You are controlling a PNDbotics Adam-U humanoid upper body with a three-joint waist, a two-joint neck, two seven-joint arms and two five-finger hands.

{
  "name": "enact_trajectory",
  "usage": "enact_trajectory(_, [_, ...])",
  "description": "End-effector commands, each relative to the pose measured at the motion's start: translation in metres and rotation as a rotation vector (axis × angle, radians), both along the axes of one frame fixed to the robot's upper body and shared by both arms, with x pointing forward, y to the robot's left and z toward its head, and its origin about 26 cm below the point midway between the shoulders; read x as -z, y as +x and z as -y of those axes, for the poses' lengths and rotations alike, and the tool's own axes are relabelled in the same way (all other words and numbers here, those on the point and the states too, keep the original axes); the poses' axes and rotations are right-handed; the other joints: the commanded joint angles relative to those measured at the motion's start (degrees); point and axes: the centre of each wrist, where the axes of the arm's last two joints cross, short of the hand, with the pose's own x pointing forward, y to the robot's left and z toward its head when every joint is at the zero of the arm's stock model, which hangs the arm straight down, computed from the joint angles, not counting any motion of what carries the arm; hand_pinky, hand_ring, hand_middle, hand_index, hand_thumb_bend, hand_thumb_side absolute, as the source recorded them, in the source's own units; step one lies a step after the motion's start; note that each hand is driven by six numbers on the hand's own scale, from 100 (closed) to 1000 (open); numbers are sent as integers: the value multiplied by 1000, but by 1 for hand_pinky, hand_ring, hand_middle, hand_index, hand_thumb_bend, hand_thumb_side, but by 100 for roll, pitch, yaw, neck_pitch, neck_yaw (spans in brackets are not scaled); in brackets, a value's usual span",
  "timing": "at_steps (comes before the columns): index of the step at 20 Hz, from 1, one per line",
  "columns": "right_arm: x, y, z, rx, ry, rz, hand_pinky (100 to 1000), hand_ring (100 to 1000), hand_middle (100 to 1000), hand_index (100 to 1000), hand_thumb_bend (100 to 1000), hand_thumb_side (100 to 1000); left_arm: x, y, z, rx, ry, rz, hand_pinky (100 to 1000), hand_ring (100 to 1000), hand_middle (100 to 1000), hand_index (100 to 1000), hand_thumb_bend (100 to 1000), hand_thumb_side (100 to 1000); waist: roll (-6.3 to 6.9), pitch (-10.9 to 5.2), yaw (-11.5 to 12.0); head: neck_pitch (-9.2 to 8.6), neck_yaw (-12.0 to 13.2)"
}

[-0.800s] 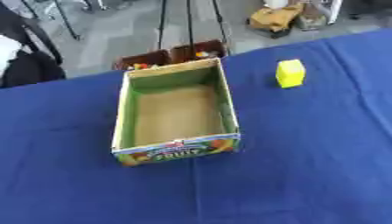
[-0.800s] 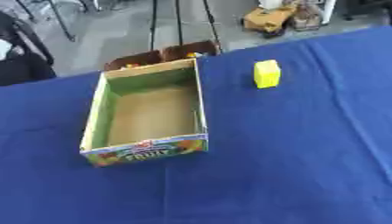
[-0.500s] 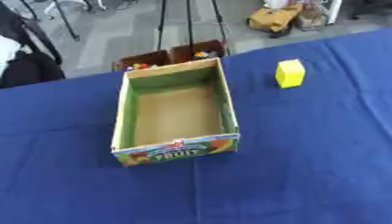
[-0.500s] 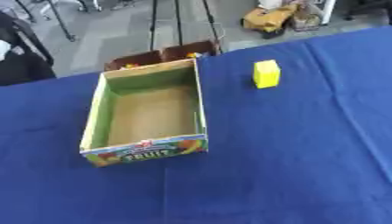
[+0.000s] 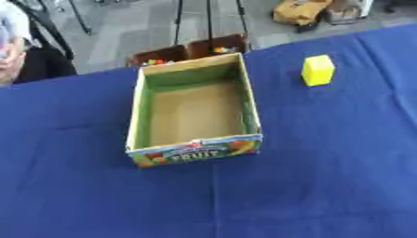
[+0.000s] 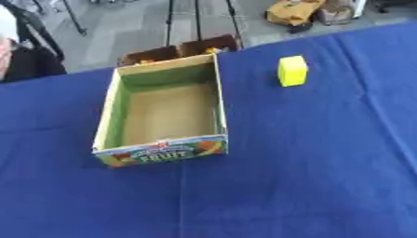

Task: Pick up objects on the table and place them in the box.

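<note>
Grey smooth floor [image 5: 122, 32] beyond blue cloth-covered table [image 5: 326, 176] — thin black stand legs [image 5: 208, 18] rising, brown open carton [image 5: 191, 50] below, tan crumpled bag [image 6: 297, 11] far right.

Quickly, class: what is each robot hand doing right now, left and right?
Left hand: not in view in either eye.
Right hand: not in view either; the yellow block sits untouched on the table.
</note>
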Motion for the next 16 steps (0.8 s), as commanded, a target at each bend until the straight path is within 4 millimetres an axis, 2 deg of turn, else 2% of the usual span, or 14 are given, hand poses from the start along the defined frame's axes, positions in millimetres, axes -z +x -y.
enact_trajectory(1, [-10, -2, 1, 4, -26, 23, 729, 780, 686, 832, 411, 1000, -6, -3, -2, -1, 12, 19, 811, 892, 880, 1000, 100, 1000, -74, -56, 2, 142, 160])
enact_trajectory(9, [-11, 3, 1, 5, -33, 12, 730, 783, 684, 833, 413, 1000, -4, -4, -2, -3, 14, 11, 811, 892, 881, 1000, 100, 1000, -37, -93, 0, 351, 569])
enact_trajectory(12, [-11, 4, 2, 7, -34, 7, 731, 784, 683, 833, 414, 1000, -3, -4, -2, -2, 14, 8, 812, 892, 881, 1000, 100, 1000, -21, -100, -7, 373, 609])
enact_trajectory(16, [-12, 5, 2, 10, -38, 5, 730, 782, 684, 833, 411, 1000, -3, -4, -1, -1, 14, 8, 812, 892, 881, 1000, 100, 1000, -15, -106, -11, 342, 532])
